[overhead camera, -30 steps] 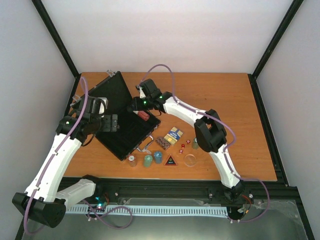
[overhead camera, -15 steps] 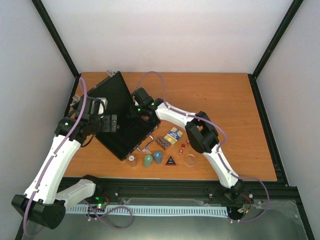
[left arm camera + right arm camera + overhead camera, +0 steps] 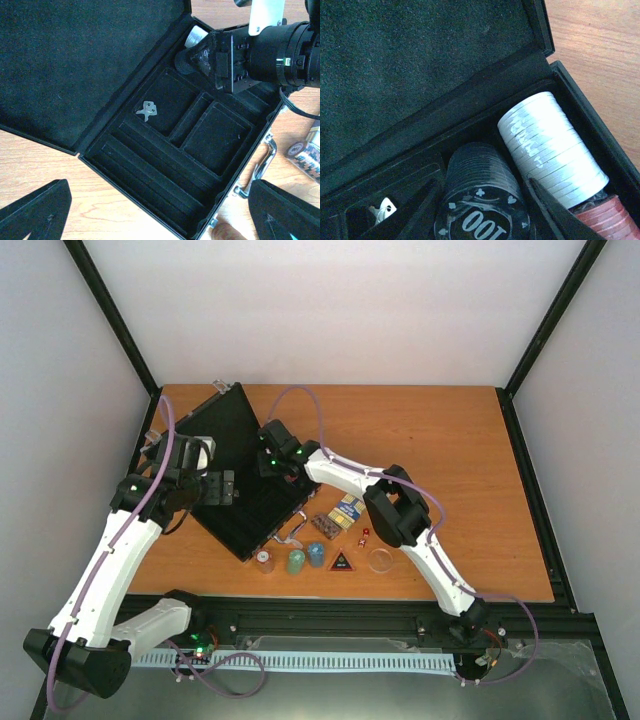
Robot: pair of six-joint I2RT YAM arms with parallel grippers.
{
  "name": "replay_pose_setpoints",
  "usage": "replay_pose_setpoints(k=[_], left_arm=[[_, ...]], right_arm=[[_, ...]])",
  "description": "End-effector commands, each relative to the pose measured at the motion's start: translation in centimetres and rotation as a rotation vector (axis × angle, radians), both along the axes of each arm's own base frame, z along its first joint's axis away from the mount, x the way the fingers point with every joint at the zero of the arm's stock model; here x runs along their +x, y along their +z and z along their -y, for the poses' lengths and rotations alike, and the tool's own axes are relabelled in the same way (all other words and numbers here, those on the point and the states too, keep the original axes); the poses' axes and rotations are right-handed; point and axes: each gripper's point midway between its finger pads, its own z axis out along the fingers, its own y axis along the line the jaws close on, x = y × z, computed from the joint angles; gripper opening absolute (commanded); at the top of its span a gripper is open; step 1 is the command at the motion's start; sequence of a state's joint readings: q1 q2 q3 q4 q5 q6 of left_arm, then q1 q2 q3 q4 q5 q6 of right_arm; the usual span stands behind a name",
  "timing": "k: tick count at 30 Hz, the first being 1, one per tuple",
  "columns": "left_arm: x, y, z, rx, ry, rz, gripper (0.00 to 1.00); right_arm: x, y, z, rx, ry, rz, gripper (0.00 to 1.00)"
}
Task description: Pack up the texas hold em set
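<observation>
The black case (image 3: 250, 510) lies open, its lid (image 3: 225, 425) raised; it also shows in the left wrist view (image 3: 200, 165). My right gripper (image 3: 268, 462) is opening around a black "100" chip stack (image 3: 480, 200) in the tray's far channel. A white stack (image 3: 550, 145) and a red stack (image 3: 607, 220) lie beside it. My left gripper (image 3: 222, 487) is open and empty above the tray (image 3: 160, 220). On the table are brown (image 3: 263, 560), green (image 3: 296, 561) and blue (image 3: 316, 554) chip stacks, a black triangle (image 3: 342, 561), a clear disc (image 3: 380, 560), card decks (image 3: 348, 508) and red dice (image 3: 364, 536).
A small silver key (image 3: 147, 109) lies in a tray compartment. The case's silver handle (image 3: 265, 160) points toward the loose pieces. My right arm's elbow (image 3: 395, 505) hangs over the table just right of the decks. Black frame posts stand at the table's sides.
My right gripper has moved down at the case's far end with the black chip stack, now beside the white stack. My left arm has barely moved.
</observation>
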State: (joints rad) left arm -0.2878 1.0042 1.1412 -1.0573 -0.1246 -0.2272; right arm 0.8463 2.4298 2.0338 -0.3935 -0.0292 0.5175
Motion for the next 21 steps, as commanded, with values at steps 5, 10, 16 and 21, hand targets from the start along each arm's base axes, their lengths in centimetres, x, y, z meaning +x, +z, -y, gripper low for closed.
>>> replay_pose_setpoints(k=[5,10,16,21], left_arm=[[-0.4,0.1,0.2,0.000,-0.024,0.000,1.00],[-0.6,0.0,0.0,0.005,-0.018,-0.001,1.00],[-0.5,0.2,0.1,0.000,-0.017,0.008,1.00],[-0.5,0.6,-0.3,0.010,0.002,0.022,1.00]], right_arm=[[-0.5,1.9,0.4,-0.018,-0.006,0.028,0.82],[-1.4,3.3,1.5,-0.023,0.002,0.034,1.00],[-2.2,6.8,1.5,0.016,0.039,0.060,1.00],[-2.8,9.3,3.5,-0.034,0.020,0.075,1.00]])
